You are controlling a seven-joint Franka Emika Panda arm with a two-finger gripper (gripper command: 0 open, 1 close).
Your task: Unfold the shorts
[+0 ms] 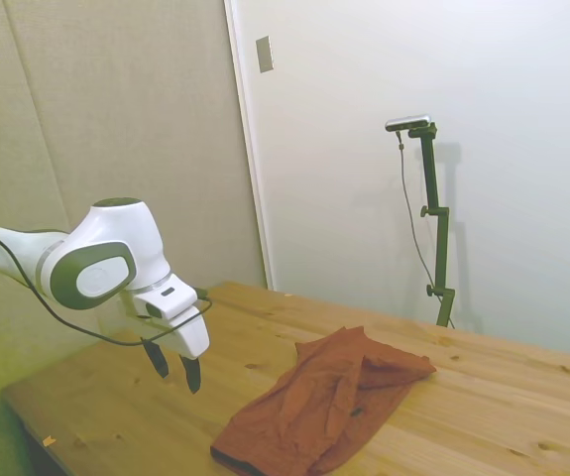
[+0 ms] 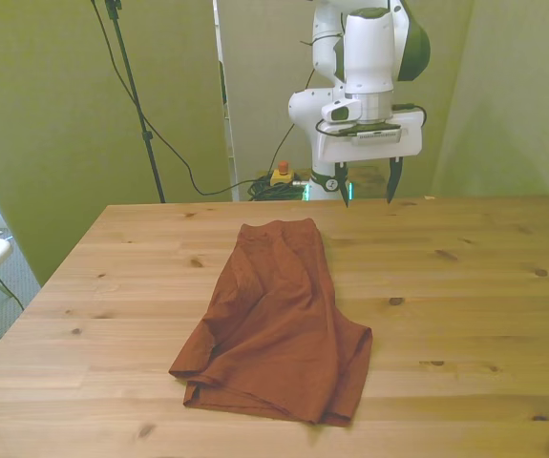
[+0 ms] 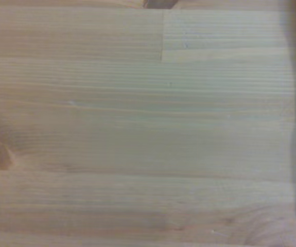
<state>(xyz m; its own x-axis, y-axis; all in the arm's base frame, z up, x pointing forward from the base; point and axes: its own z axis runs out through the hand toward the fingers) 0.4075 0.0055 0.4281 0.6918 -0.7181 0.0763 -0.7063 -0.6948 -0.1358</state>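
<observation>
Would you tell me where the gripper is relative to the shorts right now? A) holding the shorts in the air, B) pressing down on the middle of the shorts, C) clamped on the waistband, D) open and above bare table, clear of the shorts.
D: the gripper hangs open above the table, while the shorts lie folded and untouched on the wood.

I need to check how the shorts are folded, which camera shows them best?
The front view: the shorts lie whole and unobstructed on the table, outline and folds clear. The side view shows them at a low angle, the near edge cut by the frame. The wrist view shows almost only bare wood.
</observation>
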